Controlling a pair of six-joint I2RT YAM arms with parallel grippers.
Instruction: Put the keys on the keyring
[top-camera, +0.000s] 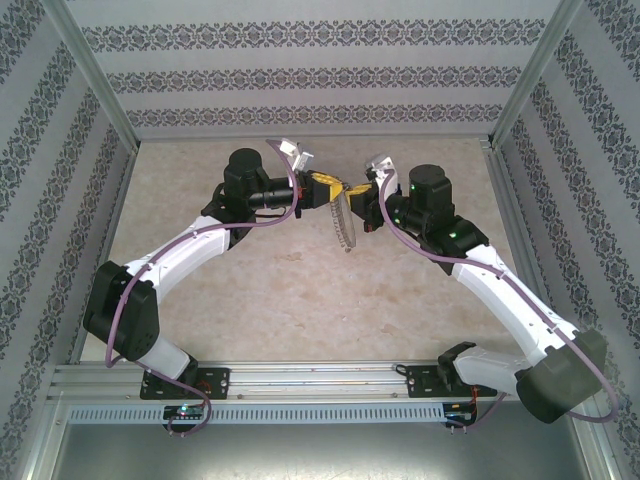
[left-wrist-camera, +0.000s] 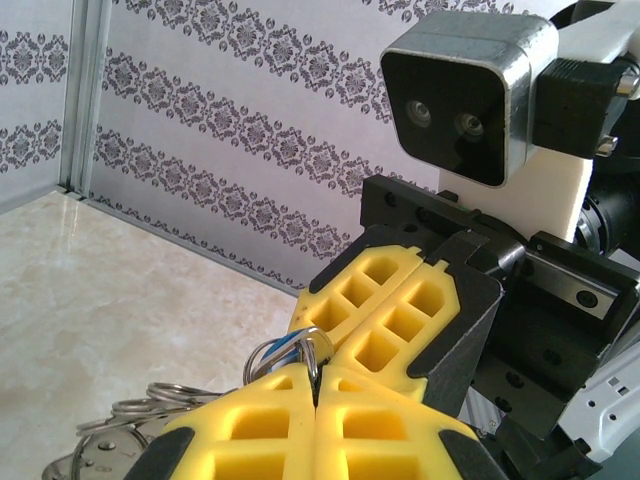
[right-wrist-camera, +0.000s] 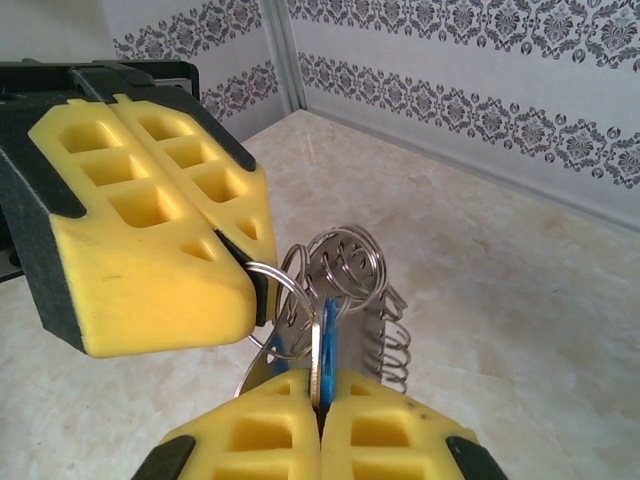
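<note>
Both grippers meet above the middle of the table. My left gripper (left-wrist-camera: 316, 376) (top-camera: 322, 187) is shut on the thin silvery keyring (left-wrist-camera: 318, 352) (right-wrist-camera: 284, 284), whose loop sticks out past its yellow fingertips. My right gripper (right-wrist-camera: 320, 388) (top-camera: 358, 193) is shut on a small key (right-wrist-camera: 329, 338) with a blue head, pinched together with a silvery edge. The key stands inside the keyring's loop, touching it. A metal strip (right-wrist-camera: 385, 320) with several more rings (top-camera: 345, 228) hangs below the two grippers. The rest of the key is hidden between the pads.
The beige tabletop (top-camera: 300, 300) lies well below the hanging rings. Patterned walls (top-camera: 320, 80) close in the back and both sides, with metal posts (top-camera: 95, 80) at the corners. The right wrist's camera block (left-wrist-camera: 465, 95) sits close over the right gripper.
</note>
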